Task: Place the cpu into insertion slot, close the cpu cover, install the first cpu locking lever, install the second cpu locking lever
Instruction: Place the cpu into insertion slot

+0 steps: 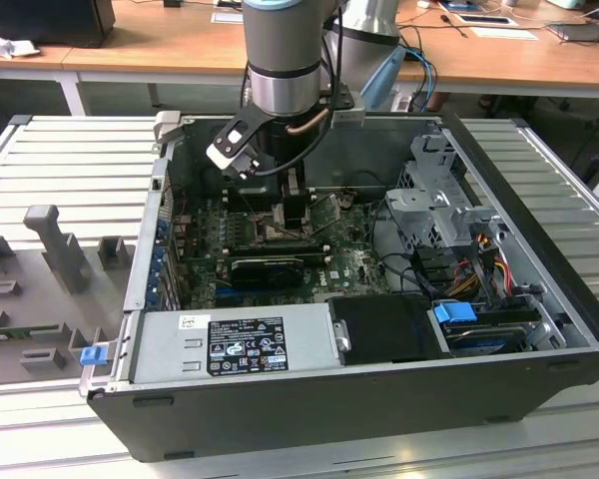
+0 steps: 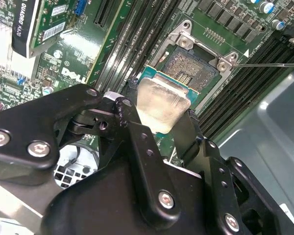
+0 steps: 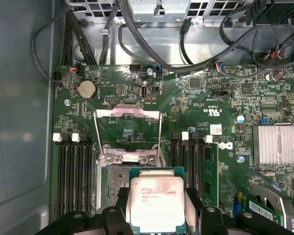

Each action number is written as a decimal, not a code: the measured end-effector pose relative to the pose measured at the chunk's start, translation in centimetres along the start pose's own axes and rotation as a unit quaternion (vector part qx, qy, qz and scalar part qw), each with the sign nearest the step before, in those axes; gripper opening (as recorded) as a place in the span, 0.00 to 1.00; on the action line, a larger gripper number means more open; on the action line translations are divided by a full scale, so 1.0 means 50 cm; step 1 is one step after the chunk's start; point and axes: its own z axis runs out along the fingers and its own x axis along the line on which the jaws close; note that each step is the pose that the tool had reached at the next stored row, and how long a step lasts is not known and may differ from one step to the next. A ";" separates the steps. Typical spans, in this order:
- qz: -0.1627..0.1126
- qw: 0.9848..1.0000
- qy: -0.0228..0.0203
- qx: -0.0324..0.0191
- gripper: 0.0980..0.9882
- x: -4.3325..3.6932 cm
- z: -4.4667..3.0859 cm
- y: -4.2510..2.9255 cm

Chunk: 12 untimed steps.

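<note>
Black gripper (image 2: 160,110) fingers (image 2: 130,115) clamp the flat, silvery square cpu (image 3: 157,203) by opposite edges, over the black-framed insertion slot (image 2: 196,68). We see the thin metal cpu cover (image 3: 128,114) standing open beside it. In the exterior view the open case (image 1: 329,409) holds the green board (image 1: 354,264), with the slot near ten o'clock and the grey drive cage (image 1: 434,195) toward two.

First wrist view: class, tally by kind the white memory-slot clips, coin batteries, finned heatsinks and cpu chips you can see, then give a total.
White memory-slot clips: 4
Coin battery: 1
Finned heatsink: 1
cpu: 1
Total: 7
</note>
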 end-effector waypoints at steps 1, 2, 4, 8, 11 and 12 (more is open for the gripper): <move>0.000 1.000 0.000 0.000 0.48 0.000 0.000 0.000; 0.000 1.000 0.000 0.000 0.48 0.000 0.001 0.000; 0.004 1.000 0.000 0.000 0.48 0.000 0.003 0.000; 0.012 1.000 -0.001 0.000 0.48 0.006 0.011 0.001; 0.012 1.000 -0.001 0.000 0.48 0.015 0.014 0.006; 0.012 1.000 -0.001 0.000 0.48 0.018 0.016 0.007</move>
